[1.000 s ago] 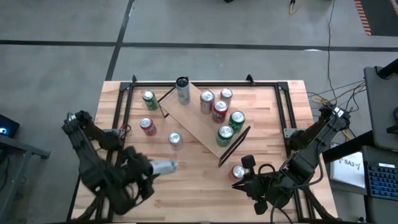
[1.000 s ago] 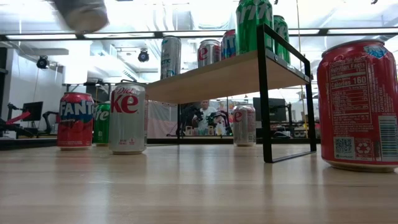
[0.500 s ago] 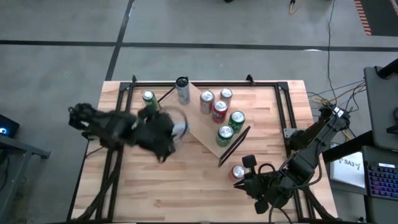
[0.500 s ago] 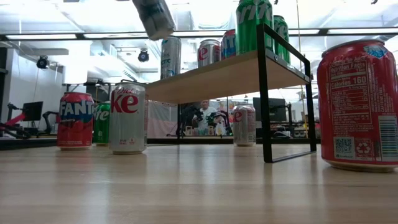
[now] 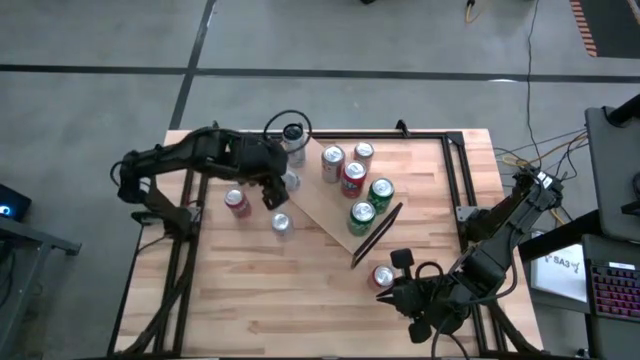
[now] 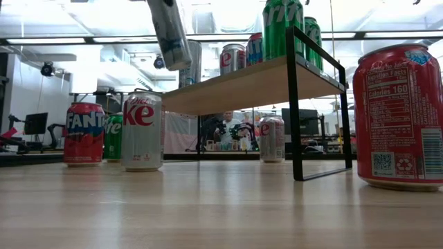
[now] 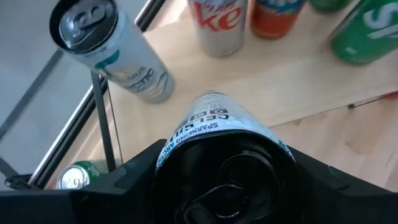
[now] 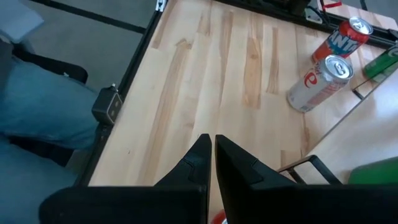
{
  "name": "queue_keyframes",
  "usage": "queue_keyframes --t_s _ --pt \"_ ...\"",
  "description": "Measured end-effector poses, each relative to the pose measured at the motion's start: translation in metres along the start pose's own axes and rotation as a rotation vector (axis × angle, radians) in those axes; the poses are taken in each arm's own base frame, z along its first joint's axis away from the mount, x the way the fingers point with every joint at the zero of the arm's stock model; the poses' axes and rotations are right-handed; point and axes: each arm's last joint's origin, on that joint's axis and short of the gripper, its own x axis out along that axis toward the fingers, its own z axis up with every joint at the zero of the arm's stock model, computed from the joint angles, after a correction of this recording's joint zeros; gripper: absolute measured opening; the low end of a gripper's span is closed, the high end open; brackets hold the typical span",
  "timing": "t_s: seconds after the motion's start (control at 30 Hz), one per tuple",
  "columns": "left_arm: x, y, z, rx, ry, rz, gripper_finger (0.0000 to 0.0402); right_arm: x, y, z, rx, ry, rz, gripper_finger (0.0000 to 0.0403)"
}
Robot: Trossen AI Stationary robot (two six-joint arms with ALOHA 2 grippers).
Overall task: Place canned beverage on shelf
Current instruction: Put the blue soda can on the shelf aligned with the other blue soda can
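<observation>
left gripper (image 5: 277, 190) | we are gripping a white can (image 7: 214, 124) in the jaws, tilted, over the shelf's (image 5: 318, 205) 10 o'clock end, beside a tall can (image 5: 293, 143) | right gripper (image 8: 210, 149) | we are waiting at the counter's (image 5: 300, 290) 5 o'clock corner, jaws clenched on nothing, near a red can (image 5: 384, 276)

Bare board at the shelf (image 5: 322, 205) left end beside the tall white can (image 5: 293, 145), cans (image 5: 352, 177) crowding its far half

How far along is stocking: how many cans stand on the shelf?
6: tall can at the shelf's far end; then two silver cans, red can, two green cans. None appear hidden.
</observation>
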Motion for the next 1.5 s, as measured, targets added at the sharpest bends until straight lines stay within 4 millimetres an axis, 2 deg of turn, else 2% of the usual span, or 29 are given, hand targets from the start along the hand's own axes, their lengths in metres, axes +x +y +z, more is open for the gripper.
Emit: queue_keyframes --t_s 0.23,0.57,1.27,1.5 --pt "0.01 0.02 0.005 -0.019 0.061 0.009 0.0238 0.0 0.0 0.0 0.005 0.003 -0.001 0.0012" --pt "0.033 0.036 0.014 -0.027 0.146 0.049 0.0239 0.0 -0.001 -0.002 0.003 0.023 -0.008 0.0012" --pt "0.055 0.04 0.022 0.033 0.208 0.059 0.0245 0.0 -0.001 -0.003 0.0 0.03 -0.01 0.0012" --pt "0.055 0.04 0.022 0.045 0.209 0.058 0.0273 0.0 -0.002 -0.004 -0.006 0.041 -0.014 0.0012"
